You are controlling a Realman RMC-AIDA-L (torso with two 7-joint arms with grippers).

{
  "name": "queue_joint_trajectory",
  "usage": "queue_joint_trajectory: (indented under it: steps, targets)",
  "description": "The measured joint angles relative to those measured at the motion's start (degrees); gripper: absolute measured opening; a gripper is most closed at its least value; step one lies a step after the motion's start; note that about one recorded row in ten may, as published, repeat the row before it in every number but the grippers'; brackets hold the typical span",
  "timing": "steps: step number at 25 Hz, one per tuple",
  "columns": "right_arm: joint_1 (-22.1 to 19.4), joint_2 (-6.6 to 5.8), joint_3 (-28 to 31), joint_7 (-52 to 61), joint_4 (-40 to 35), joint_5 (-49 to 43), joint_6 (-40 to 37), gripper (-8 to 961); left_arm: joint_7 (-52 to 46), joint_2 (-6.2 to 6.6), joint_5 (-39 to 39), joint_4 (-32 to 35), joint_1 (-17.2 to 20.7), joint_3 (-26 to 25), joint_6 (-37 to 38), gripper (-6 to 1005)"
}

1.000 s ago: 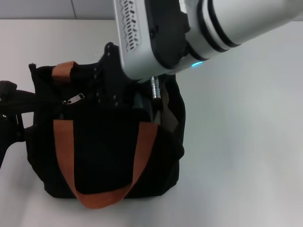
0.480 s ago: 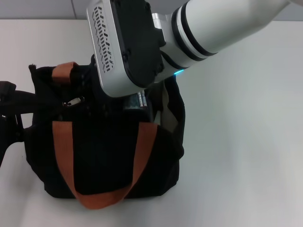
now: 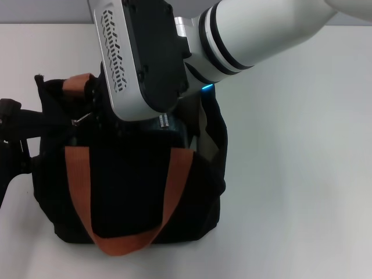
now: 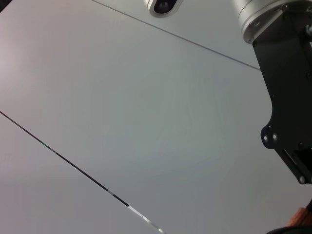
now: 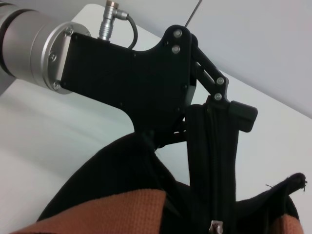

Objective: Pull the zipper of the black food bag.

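The right arm swings further toward the robot's left across the top of the black food bag [image 3: 128, 192], its white wrist housing now over the left half of the opening, where a second ago it sat near the middle. The right gripper [image 3: 93, 119] arrives at the zipper [image 3: 79, 119]; the pull tab, which lay flat and fully visible on the track before, now shows only as a thin tilted sliver beside the gripper. More pale lining [image 3: 203, 131] shows at the bag's right end.
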Motion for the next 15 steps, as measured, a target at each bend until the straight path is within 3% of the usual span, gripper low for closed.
queue_joint_trajectory:
  steps: [8,15]
  targets:
    - [-0.2,-0.04,0.4,-0.9,-0.7,0.2,-0.6,82,0.0,0.0,0.0,0.0,-0.1,0.0,-0.2,13]
    - [-2.8,-0.22,0.4,-0.8,-5.0,-2.2,-3.3,27,-0.1,0.0,-0.1,0.1,0.5,-0.3,-1.5,13]
